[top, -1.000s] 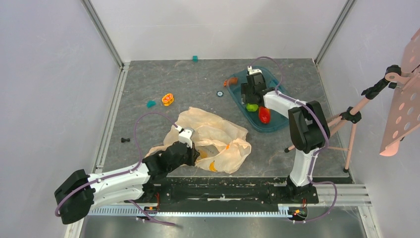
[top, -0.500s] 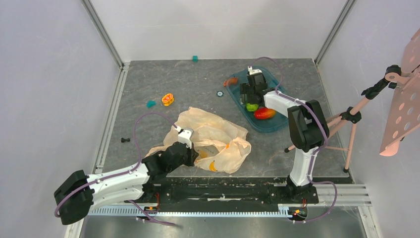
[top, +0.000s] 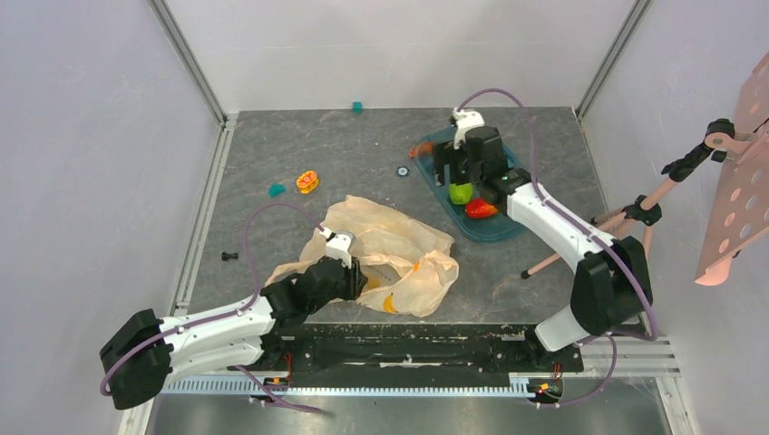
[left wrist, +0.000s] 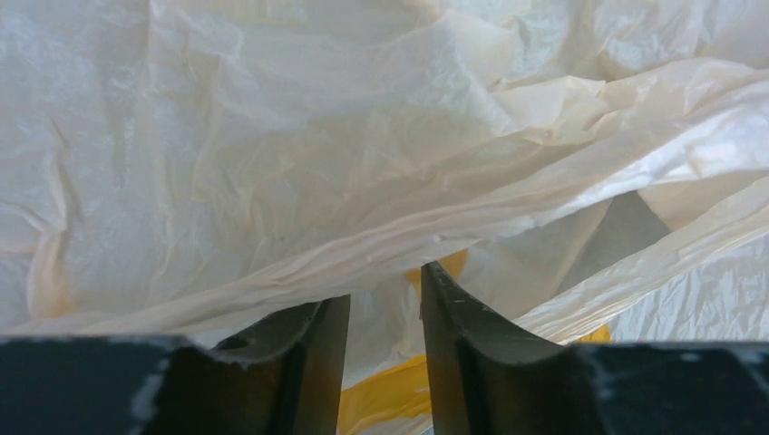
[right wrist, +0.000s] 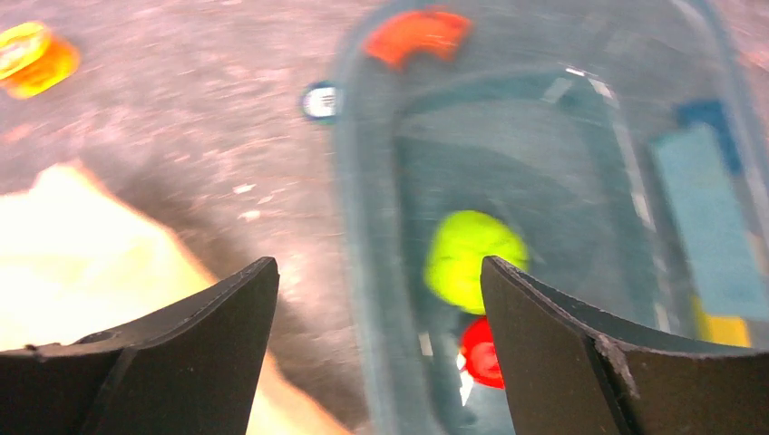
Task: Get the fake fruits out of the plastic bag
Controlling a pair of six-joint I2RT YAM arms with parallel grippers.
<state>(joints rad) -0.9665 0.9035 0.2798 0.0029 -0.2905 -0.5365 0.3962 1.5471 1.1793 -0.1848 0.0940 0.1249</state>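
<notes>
The crumpled peach plastic bag [top: 399, 245] lies on the grey floor near the front. My left gripper [top: 356, 272] is at its near left edge. In the left wrist view the left gripper [left wrist: 383, 283] stands narrowly open, with the bag's film [left wrist: 363, 136] draped just over the fingertips. A yellow shape [left wrist: 390, 391] shows through the film; from above the banana [top: 390, 304] shows inside the bag's front. My right gripper [top: 452, 172] hovers over the teal tub [top: 494, 231], wide open and empty [right wrist: 379, 265]. The green fruit [right wrist: 473, 258] and red fruit [right wrist: 479, 352] lie in the tub.
An orange-yellow ring toy [top: 307, 181] and a teal block [top: 277, 189] lie left of the bag. Another teal block [top: 357, 107] lies at the back. An orange piece [top: 419, 149] and a small round disc [top: 402, 170] sit by the tub. A pink tripod [top: 635, 217] stands at right.
The red fruit tipped onto its side in the tub and the right arm drew back and up from it. My left gripper's fingers parted slightly at the bag.
</notes>
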